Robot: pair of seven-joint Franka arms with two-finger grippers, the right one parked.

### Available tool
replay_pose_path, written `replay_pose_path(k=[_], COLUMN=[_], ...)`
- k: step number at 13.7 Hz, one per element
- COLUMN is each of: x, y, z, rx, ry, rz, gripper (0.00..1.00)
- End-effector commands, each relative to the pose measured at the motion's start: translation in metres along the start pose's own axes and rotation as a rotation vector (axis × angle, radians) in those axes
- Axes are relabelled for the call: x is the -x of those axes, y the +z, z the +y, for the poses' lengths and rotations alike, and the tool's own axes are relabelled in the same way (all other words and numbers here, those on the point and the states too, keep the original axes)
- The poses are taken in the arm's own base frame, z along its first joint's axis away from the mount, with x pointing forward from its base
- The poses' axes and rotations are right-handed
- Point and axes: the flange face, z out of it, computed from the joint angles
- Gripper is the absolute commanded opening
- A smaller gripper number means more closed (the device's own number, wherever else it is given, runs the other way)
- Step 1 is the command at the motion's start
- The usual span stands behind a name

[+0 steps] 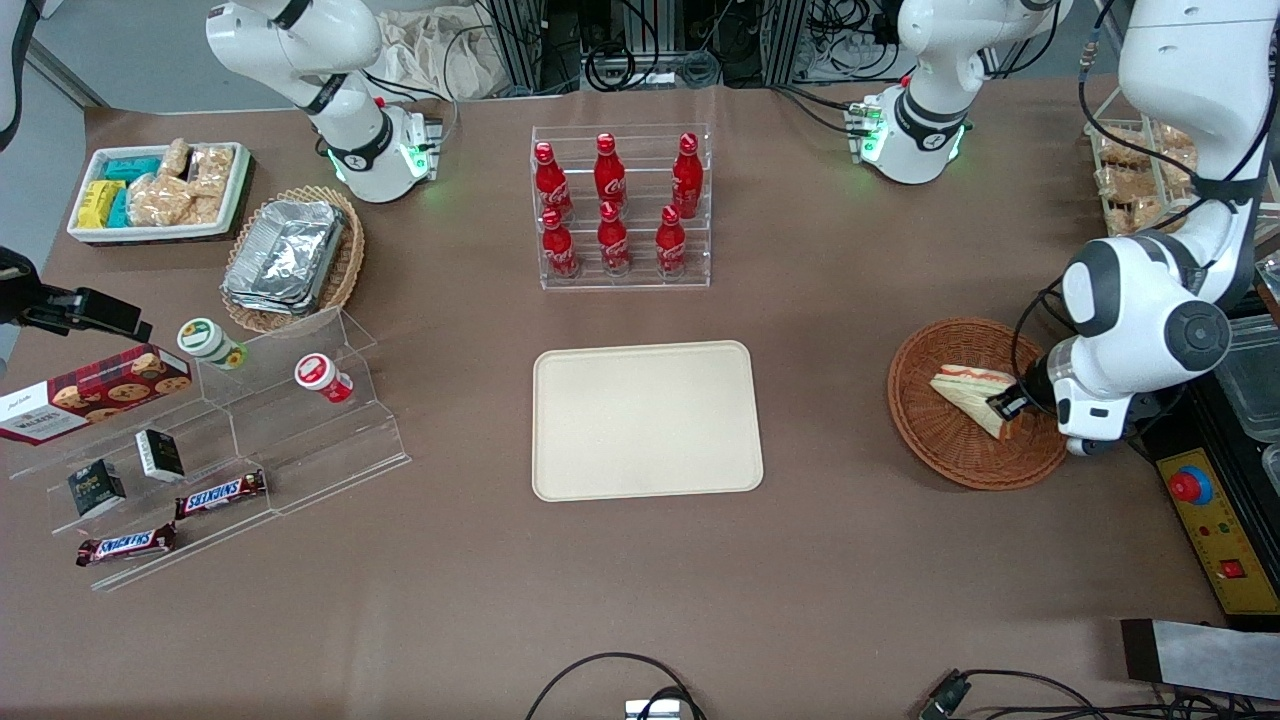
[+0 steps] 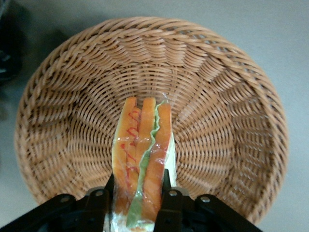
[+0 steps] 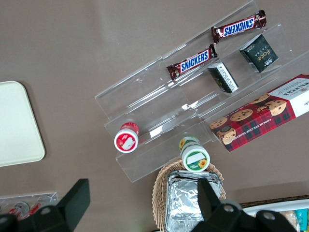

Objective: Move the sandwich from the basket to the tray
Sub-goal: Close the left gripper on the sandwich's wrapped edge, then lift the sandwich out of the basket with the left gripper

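The sandwich [image 1: 965, 390] [image 2: 142, 154], a pale bread wedge with orange and green filling in clear wrap, lies in the round reddish-brown wicker basket [image 1: 950, 450] [image 2: 217, 96] at the working arm's end of the table. My gripper [image 1: 1008, 405] [image 2: 138, 181] is just above the basket, and its two black fingers press against both flat sides of the sandwich, shut on it. The cream-beige tray [image 1: 645, 420] [image 3: 14, 125] lies bare at the table's middle, toward the parked arm from the basket.
A clear rack of red cola bottles [image 1: 622, 205] stands farther from the front camera than the tray. A stepped acrylic stand with snacks [image 1: 230, 440], an oval basket of foil containers [image 1: 290, 258] and a white snack bin [image 1: 160, 190] sit toward the parked arm's end. A yellow control box [image 1: 1210, 520] lies beside the basket.
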Motion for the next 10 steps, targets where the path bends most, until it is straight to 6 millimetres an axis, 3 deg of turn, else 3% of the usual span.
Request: replay_pose_path(k=[1,4,6,8,10], x=[-0.002,0.01,0.035,0.071,0.107], y=[-0.078,-0.151,-0.178,-0.175,-0.149], z=[0.021,0.058,0.098,0.144,0.193], rx=[-0.019,0.002,0.031,0.042,0.013], ry=[0.032,0.089,0.159,0.281,0.412], rz=[-0.01,-0.004,0.01,0.002,-0.011], gripper=[0.0,0.0,0.0,0.0,0.0])
